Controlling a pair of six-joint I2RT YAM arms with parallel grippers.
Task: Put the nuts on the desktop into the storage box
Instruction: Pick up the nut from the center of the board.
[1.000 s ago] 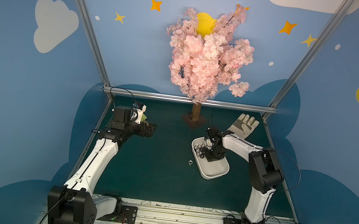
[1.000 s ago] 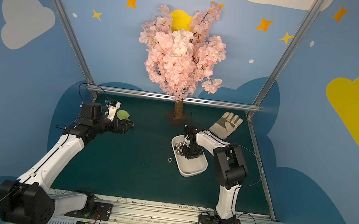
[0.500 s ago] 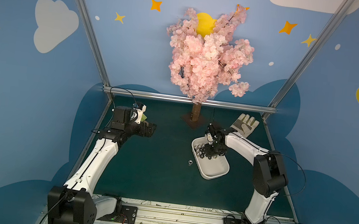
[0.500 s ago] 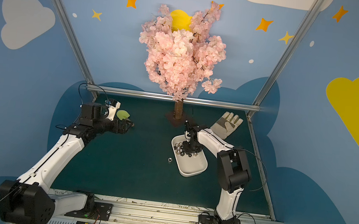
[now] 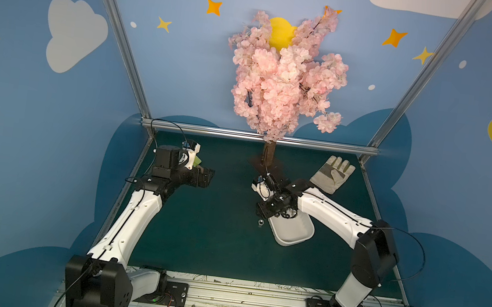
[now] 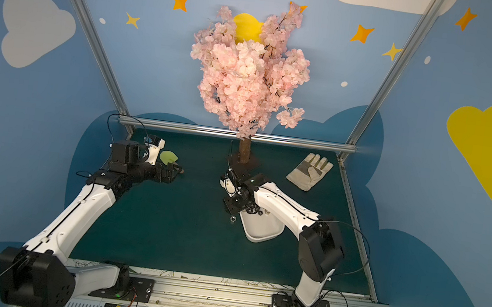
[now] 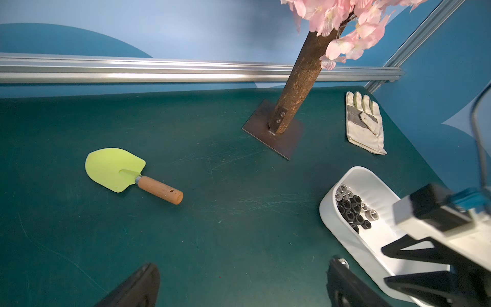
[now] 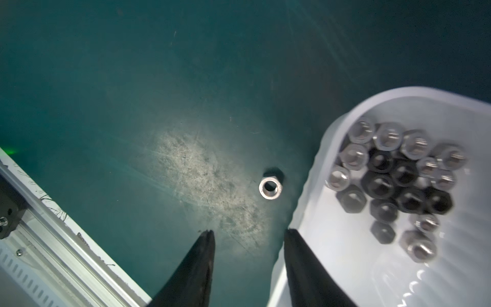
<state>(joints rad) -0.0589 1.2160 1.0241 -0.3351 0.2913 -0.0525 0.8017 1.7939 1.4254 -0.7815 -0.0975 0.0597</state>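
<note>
The right pincer stands partly open. In the right wrist view its two dark fingers are apart, with only bare counter showing between the tips, and nothing is gripped. One fingertip overlaps the long side wall of the storage box (whether it touches the rim or only hangs above it, I cannot tell). The other fingertip is over the counter. In both top views the right pincer hangs at the far corner of the white storage box.

One loose nut lies flat on the counter with its hole upward, just beside the box's outer wall and apart from both fingertips. The same loose nut shows in both top views as a small bright speck next to the box.

The other nuts sit inside the box, silver and dark ones heaped together at the end nearest the right pincer. The left wrist view shows the same nuts inside the storage box.

The left pincer is wide open and empty. In a top view the left pincer is held above the counter's left side, well apart from the box. Near it lies a yellow-green trowel with a wooden handle. A beige glove lies flat toward the far right corner. A pink blossom tree stands at the back.
</note>
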